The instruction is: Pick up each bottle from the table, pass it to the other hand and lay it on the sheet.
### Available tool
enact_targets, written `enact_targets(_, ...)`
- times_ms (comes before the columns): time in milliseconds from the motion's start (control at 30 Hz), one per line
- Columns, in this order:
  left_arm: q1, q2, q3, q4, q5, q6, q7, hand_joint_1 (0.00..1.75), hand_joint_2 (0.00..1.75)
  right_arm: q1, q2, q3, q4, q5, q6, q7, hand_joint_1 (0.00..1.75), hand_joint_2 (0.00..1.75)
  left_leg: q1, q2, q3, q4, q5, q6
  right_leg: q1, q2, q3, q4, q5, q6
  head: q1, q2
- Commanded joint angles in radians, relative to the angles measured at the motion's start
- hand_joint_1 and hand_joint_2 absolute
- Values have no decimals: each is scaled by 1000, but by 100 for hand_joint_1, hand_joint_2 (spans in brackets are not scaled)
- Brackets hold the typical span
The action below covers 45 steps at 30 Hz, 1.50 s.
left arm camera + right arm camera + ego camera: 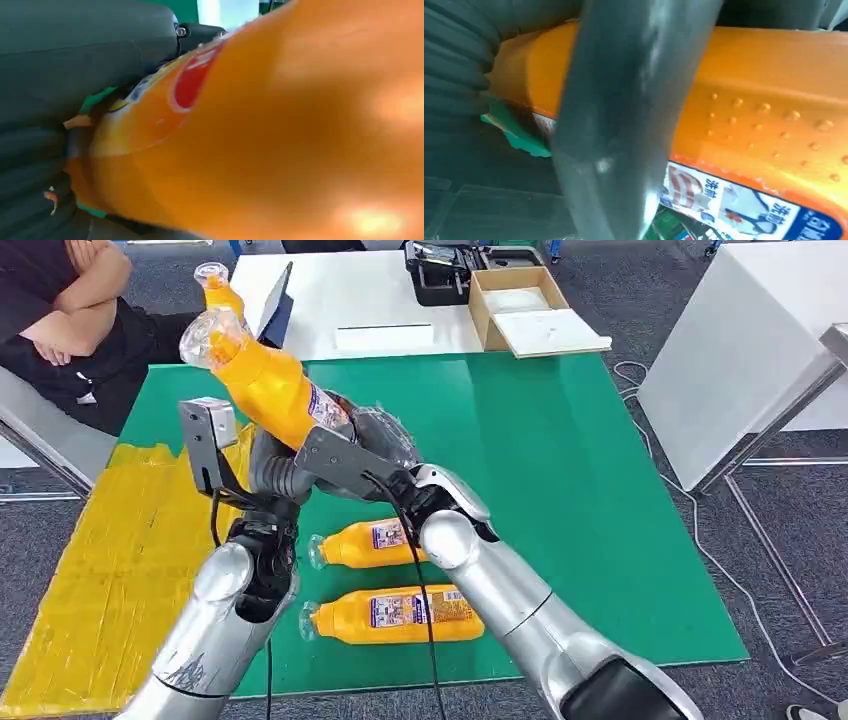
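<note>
Grey carpeted room, green worktop [560, 470] with yellow sheet [110, 550] spread at its left edge as drop zone. Held bottle [265, 385] raised over worktop, tilted, clear cap end up and away, body caught where both arms meet: looks like mid hand-over. Left robot hand [272, 472] against bottle's lower body, fingers hidden, so cannot tell whether gripping. Right robot hand [375, 445] wrapped round bottle, thick thumb [624, 115] across it. Two more bottles [395, 615] lying near, waiting. Another bottle [218, 288] farther back.

Right hand [330, 455] gripping raised orange bottle [265, 380]
</note>
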Motion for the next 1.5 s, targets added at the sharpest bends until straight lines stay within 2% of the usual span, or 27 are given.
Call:
enact_targets(33,-150,-7,-52,106,-15,-6,21,0,175,8,26,145,26,-1,18,-9,175,175,1,0,1,2,-1,-3,1,-2,2,1,-1,-1,1,0)
enact_targets(367,-162,-8,-48,121,-16,-3,27,0,175,6,20,154,26,-11,16,-7,175,175,0,-1,1,0,0,-3,1,-3,2,0,-1,-1,0,0)
enact_targets(400,-164,-9,-48,123,-15,-4,27,0,175,5,19,153,25,-13,15,-6,175,175,0,-2,4,1,-2,-5,1,-5,5,1,-3,-2,0,0)
enact_targets(433,-164,-9,-48,123,-15,-4,27,0,175,5,19,153,25,-13,15,-6,175,175,0,-1,1,0,0,-3,1,-3,2,0,-1,-1,0,0)
enact_targets(867,-183,-30,-59,125,-12,-9,28,0,175,-7,26,168,51,-23,24,-6,175,175,1,-2,2,1,-1,-4,1,-4,3,1,-2,-1,0,0)
enact_targets(900,-186,-38,-63,126,-10,-12,24,145,175,-10,29,172,62,-23,24,-6,175,175,1,-2,2,1,-1,-3,1,-4,3,1,-2,-1,0,0)
enact_targets(933,-186,-38,-63,126,-10,-12,24,152,175,-10,29,172,62,-23,24,-6,175,175,1,-2,2,1,-1,-4,1,-4,3,1,-2,-1,0,0)
enact_targets(967,-183,-37,-62,121,-9,-16,12,169,175,-13,31,174,69,-24,25,-8,175,175,1,-1,1,1,-1,-2,1,-3,2,0,-1,-1,0,0)
enact_targets(1000,-183,-37,-61,121,-8,-17,11,175,175,-14,31,174,71,-25,25,-8,175,175,1,-2,0,1,0,-2,1,-3,1,0,-1,-1,0,0)
enact_targets(1500,-181,-39,-47,112,-7,-24,-9,175,175,-9,33,167,90,-27,28,-17,175,175,1,-2,2,1,-1,-4,1,-5,3,1,-2,-1,0,0)
